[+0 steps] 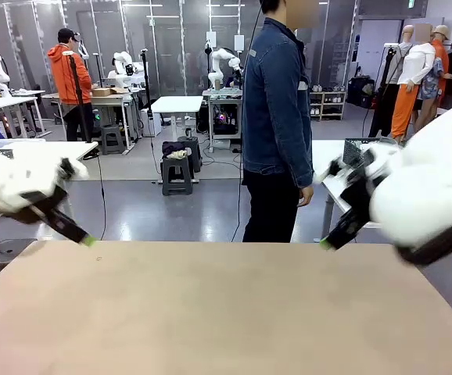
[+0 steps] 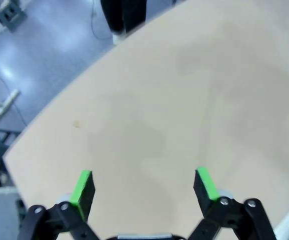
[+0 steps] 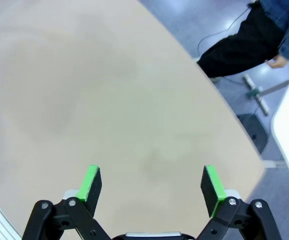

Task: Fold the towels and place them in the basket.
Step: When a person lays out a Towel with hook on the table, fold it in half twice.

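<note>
— Whereabouts of the basket (image 1: 360,148)?
— Far right, at a white side table (image 1: 328,156) beyond the tan table (image 1: 226,312), partly hidden behind the right arm (image 1: 429,195).
— And the grippers?
— Spread wide on the left gripper (image 2: 144,182), nothing held, above the tan table near its left edge. Same for the right gripper (image 3: 152,182): wide, empty, over the right side.
— Farther out?
— A person (image 1: 277,117) in a denim jacket, standing at the far side.
</note>
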